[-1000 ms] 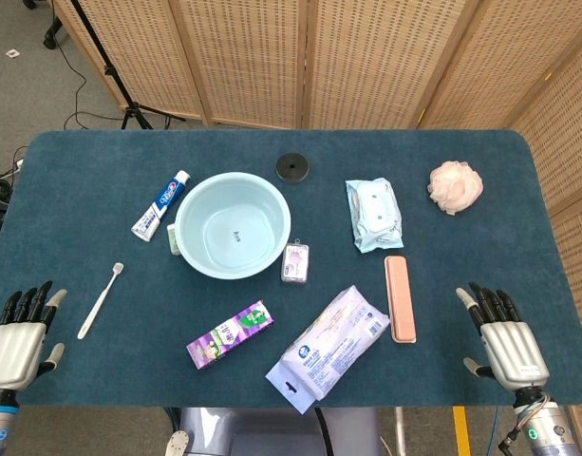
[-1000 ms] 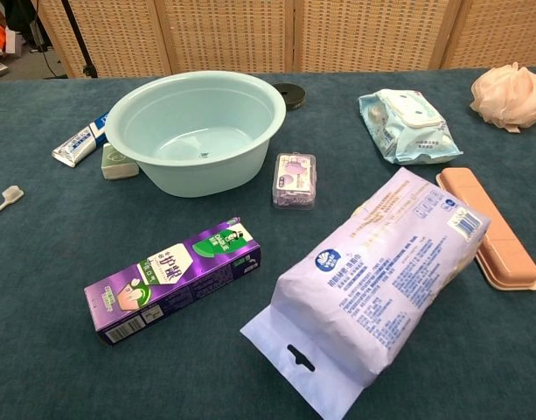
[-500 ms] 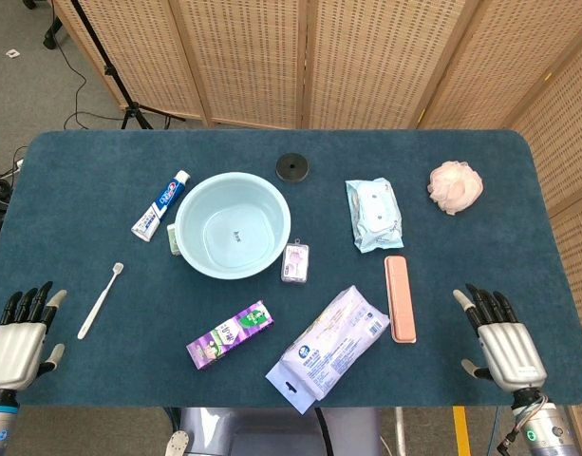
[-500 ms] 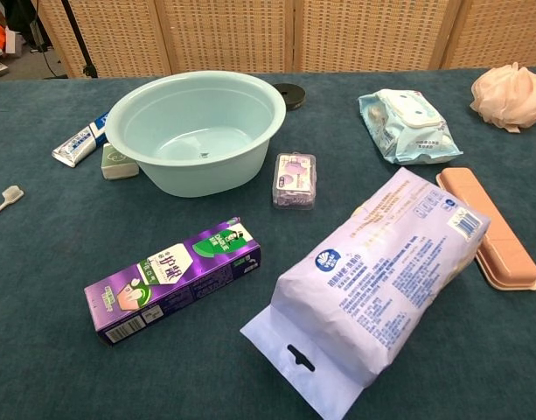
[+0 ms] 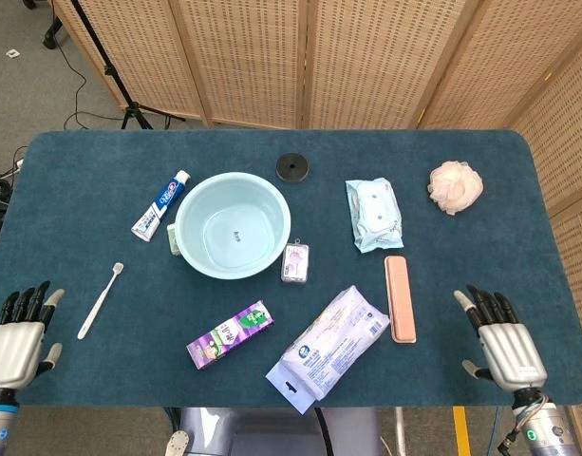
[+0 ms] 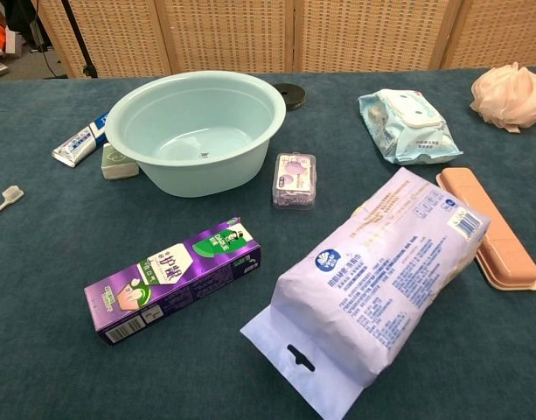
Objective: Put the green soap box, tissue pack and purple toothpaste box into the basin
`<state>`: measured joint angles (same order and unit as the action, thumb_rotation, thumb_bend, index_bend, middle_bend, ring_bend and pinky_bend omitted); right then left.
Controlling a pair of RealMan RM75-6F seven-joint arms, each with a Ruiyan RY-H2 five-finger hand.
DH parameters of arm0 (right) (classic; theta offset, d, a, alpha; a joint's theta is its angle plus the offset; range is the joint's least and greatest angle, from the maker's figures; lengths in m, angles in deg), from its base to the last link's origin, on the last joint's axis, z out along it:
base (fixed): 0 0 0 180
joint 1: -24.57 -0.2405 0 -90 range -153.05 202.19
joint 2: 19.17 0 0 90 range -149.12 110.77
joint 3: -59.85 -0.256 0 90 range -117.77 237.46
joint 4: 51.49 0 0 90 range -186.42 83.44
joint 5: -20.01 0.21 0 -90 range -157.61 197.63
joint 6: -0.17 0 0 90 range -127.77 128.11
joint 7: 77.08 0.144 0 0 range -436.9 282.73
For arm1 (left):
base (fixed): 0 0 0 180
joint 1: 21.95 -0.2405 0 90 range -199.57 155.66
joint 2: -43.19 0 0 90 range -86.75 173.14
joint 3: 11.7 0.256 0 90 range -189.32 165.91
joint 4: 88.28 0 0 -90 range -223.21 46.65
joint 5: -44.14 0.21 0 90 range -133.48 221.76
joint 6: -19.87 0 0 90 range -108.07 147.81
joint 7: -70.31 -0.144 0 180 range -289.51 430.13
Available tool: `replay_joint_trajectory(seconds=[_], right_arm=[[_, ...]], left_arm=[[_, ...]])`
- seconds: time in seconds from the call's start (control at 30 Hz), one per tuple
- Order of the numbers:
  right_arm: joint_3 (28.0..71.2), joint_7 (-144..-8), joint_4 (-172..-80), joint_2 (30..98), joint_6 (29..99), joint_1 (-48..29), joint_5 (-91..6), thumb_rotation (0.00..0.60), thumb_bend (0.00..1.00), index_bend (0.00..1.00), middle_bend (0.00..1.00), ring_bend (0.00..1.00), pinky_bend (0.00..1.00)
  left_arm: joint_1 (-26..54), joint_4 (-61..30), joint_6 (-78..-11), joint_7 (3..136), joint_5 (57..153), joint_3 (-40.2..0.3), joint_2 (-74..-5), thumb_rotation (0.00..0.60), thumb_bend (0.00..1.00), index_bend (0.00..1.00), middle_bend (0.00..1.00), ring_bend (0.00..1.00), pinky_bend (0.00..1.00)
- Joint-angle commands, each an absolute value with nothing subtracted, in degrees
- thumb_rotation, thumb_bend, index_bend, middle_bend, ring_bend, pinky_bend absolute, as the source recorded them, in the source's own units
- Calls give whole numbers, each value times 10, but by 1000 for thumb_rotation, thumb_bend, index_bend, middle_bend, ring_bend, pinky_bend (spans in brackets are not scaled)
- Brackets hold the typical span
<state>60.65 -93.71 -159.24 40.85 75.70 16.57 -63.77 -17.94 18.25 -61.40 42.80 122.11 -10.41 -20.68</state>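
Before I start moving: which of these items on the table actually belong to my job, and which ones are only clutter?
For the job:
basin
green soap box, beside the basin
tissue pack
purple toothpaste box

Just lying about:
toothpaste tube
toothbrush
wet wipes
pink case
bath pouf
black disc
small clear box

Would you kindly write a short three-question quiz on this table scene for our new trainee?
1. True or false: the basin already holds a task item.
2. Which lies nearest the right hand? A toothbrush B pink case C black disc
3. Fill in: the green soap box sits against the basin's ____ side, seen from the chest view.

Key: 1 false, it is empty. 2 B. 3 left.
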Motion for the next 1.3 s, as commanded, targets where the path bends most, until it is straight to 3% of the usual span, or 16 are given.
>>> replay_joint_trajectory(seconds=[0.03,0.77,1.17,1.3], right_arm=[[607,-935,-1594,407,759,167,-640,600,156,0,0,0,0],[609,-937,-1597,406,758,167,-643,600,156,0,0,0,0],[611,-939,-1599,407,757,167,-647,600,156,0,0,0,0],[611,-938,-1600,407,757,167,-649,600,156,0,0,0,0]], left_arm=[[-179,183,-613,427,1221,-103,-207,600,330,0,0,0,0],[-147,206,-566,407,1181,-116,-171,600,331,0,0,0,0],[-78,231,-465,403,1120,-139,-120,600,330,1,0,0,0],[-51,242,-419,400,1082,-142,-105,600,331,84,0,0,0]])
